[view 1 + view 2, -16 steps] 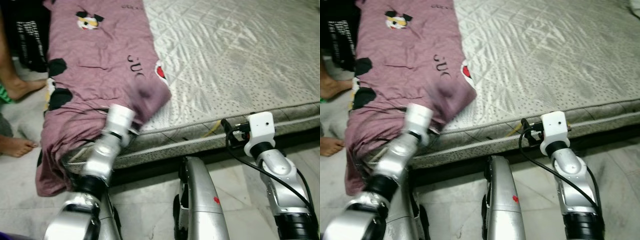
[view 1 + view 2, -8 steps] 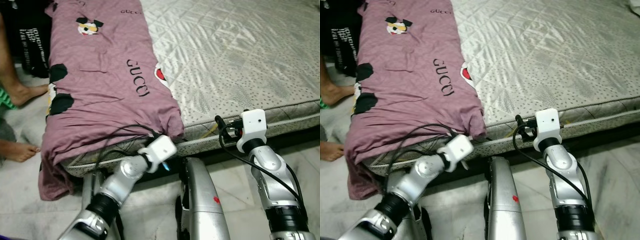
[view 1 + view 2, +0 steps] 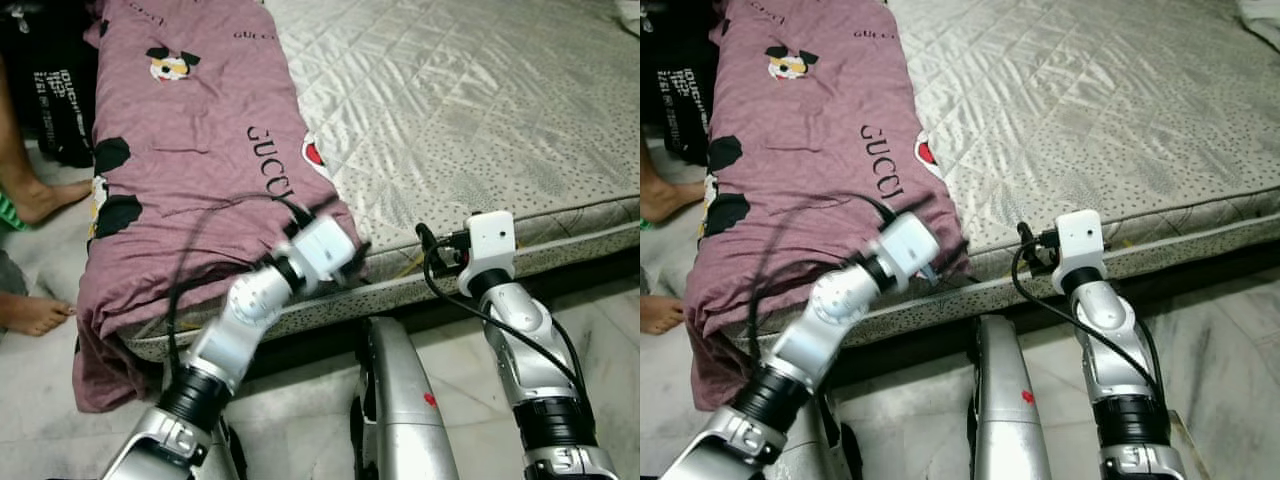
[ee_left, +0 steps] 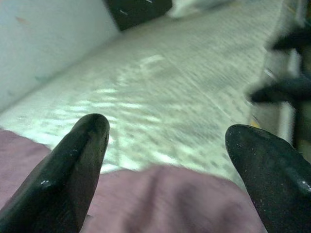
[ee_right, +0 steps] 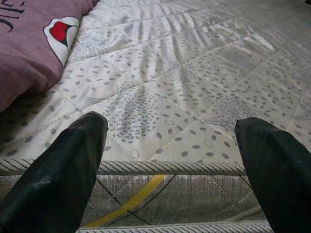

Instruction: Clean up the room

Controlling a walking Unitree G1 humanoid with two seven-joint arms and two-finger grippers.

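Note:
A purple cloth [image 3: 200, 170] with black letters and cartoon prints lies spread over the left part of the grey quilted mattress [image 3: 480, 110]; its near end hangs over the edge. My left arm's wrist [image 3: 320, 250] sits at the cloth's near right corner. My left gripper [image 4: 167, 136] is open just above the purple cloth [image 4: 160, 204], with nothing between the fingers. My right arm's wrist [image 3: 490, 240] is at the mattress's front edge. My right gripper [image 5: 170, 133] is open and empty, facing the mattress side seam [image 5: 170, 167].
A person's bare feet [image 3: 40, 195] [image 3: 30, 315] are on the floor left of the bed. A black bag [image 3: 60, 90] stands behind them. Marble floor [image 3: 600, 300] runs along the front of the mattress. My silver leg [image 3: 395, 400] is in the lower middle.
The bunched corner of the cloth came down flat on the mattress. My left arm dropped below the bed edge, then rose to the cloth's corner. The right arm edged slightly left.

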